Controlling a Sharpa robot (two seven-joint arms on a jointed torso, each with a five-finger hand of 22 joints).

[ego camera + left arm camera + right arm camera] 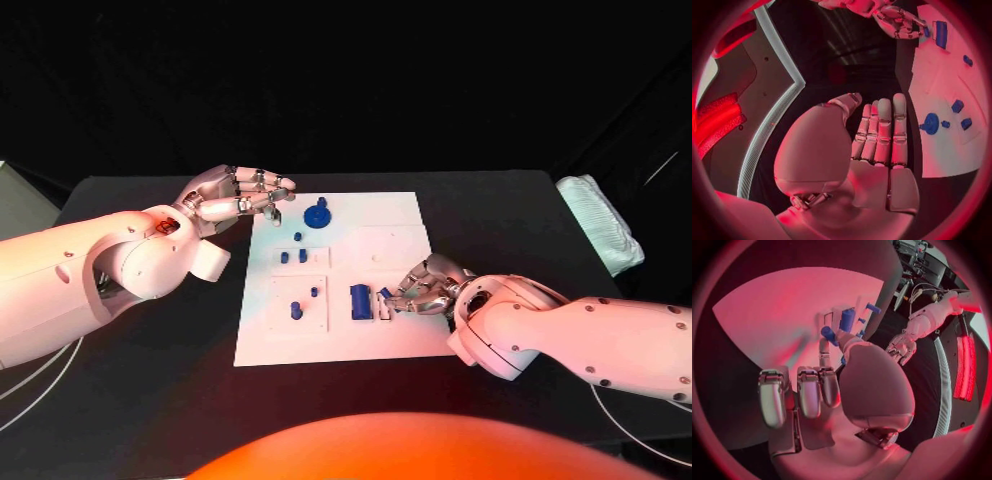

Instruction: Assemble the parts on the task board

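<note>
Two hands frame the white task board lying mid-frame on the black table. At upper left of centre, the left hand hovers just off the board's top-left corner, fingers straight and close together, holding nothing; it looks parked clear so the other hand can work. Blue parts dot the board: a round knob near the top, small pegs below it. At right of centre, the right hand pinches a small blue part beside the upright blue block, probably lining it up for seating.
</note>
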